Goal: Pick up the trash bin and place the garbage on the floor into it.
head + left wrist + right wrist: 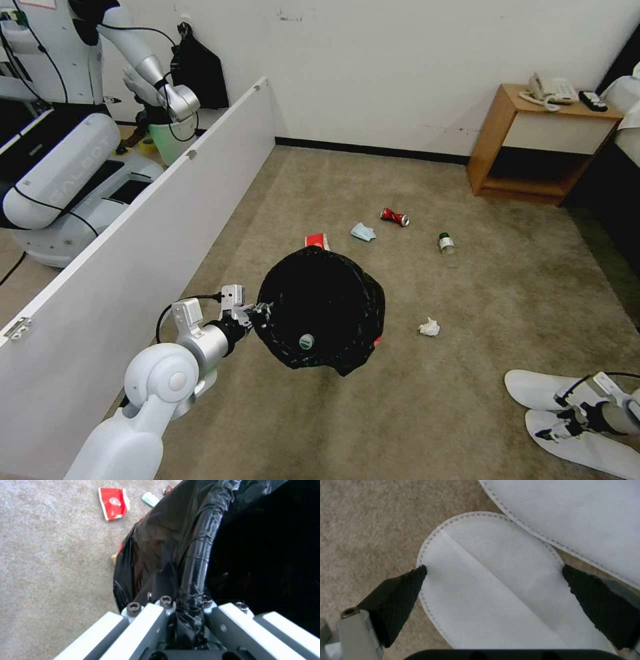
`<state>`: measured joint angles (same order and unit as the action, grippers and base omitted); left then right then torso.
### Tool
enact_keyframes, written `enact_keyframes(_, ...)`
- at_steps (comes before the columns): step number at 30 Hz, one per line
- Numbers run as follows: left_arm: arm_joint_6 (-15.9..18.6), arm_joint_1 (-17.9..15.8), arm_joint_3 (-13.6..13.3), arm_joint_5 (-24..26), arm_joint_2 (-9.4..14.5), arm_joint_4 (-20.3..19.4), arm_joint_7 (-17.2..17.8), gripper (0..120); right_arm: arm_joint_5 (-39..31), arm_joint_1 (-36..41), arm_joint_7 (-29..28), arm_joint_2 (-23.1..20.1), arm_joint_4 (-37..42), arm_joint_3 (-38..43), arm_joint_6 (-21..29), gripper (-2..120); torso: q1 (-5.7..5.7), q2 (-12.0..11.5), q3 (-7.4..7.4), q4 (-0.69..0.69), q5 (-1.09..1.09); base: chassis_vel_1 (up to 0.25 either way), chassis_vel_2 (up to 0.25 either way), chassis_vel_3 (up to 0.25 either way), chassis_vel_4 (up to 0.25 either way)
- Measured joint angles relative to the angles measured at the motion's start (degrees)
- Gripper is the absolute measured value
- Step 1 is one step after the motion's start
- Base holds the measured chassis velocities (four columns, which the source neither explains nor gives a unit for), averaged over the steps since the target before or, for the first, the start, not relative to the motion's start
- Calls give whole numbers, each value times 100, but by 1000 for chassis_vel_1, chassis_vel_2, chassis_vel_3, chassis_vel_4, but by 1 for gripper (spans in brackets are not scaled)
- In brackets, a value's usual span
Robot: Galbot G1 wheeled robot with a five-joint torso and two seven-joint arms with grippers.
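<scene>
Left gripper (261,313) clenched on the black-bagged rim of the trash bin (320,307), held above the carpet at frame centre; right gripper (559,415), fingers spread, straddles a white slipper (493,590) lower right

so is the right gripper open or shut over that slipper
Open: the right gripper has its two black pads spread to either edge of the white slipper, not closed on it.

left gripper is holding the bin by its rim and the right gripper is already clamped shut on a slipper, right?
Not quite. The left gripper does grip the trash bin by its bag-covered rim, but the right gripper is open: the right wrist view shows its fingertips spread to either side of the slipper, not clamped.
</scene>
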<state>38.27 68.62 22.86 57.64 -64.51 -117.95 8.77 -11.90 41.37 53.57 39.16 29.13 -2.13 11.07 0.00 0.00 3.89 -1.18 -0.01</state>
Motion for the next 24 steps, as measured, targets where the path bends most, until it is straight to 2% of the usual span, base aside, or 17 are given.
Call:
enact_keyframes(8, -3, 0, 42, -5, -2, 21, -24, 0, 314, -45, 45, 189, -133, 86, -46, 100, 0, 1, -1, -3, -15, 0, 0, 0, 0)
enact_keyframes(22, -7, -65, 59, 9, 0, 82, -68, 0, 425, 111, 47, 203, -41, 197, -39, 100, -1, 2, -1, 1, -8, 0, 0, 0, 0)
enact_keyframes(24, -7, -74, 59, 14, 3, 82, -68, 0, 421, 179, 54, 170, 26, 231, -27, 100, -1, 2, -1, 3, -1, 0, 0, 0, 0)
